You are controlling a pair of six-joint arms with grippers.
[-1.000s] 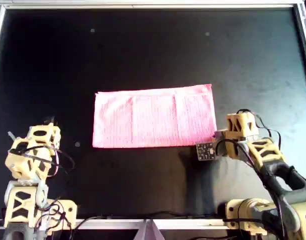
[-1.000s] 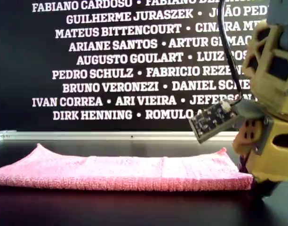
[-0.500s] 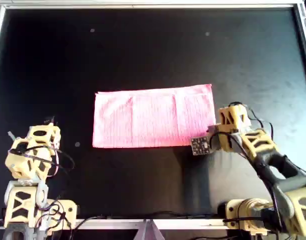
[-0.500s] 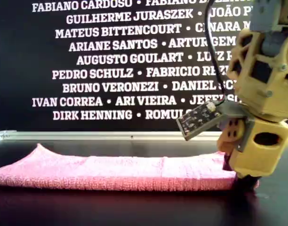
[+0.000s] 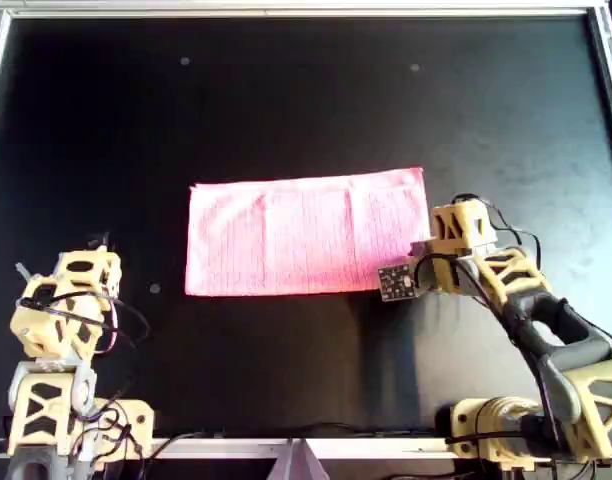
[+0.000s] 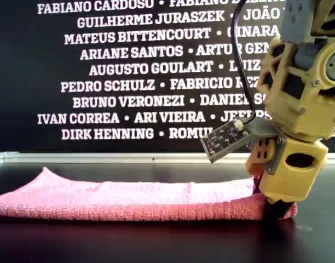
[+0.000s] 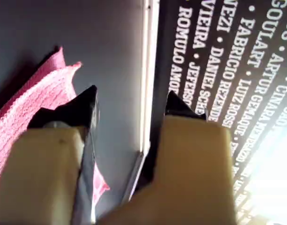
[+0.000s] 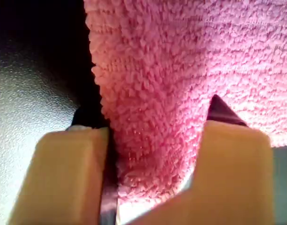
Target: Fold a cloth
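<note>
- Overhead view: the thin pink terry cloth lies flat as a long rectangle at the middle of the black matte surface, already doubled over. The right end effector sits at the cloth's corner nearest this view's lower right; its arm reaches in from the lower right, wrist bent low. The left arm is folded back at this view's lower left, well apart from the cloth.
- Exterior view: the cloth shows as a low, limp, stacked layer. Judged light, soft and compliant, not fragile; it will drape and may slip if pinched shallowly. The best hold is at a corner, taking all layers. The right end effector points downward, tips at surface level at the cloth's end.
- Left wrist view: the left end effector is spread, nothing between its jaws.
- Right wrist view: the right end effector straddles the cloth's edge, jaws part open with fabric between them, not visibly clamped.
</note>
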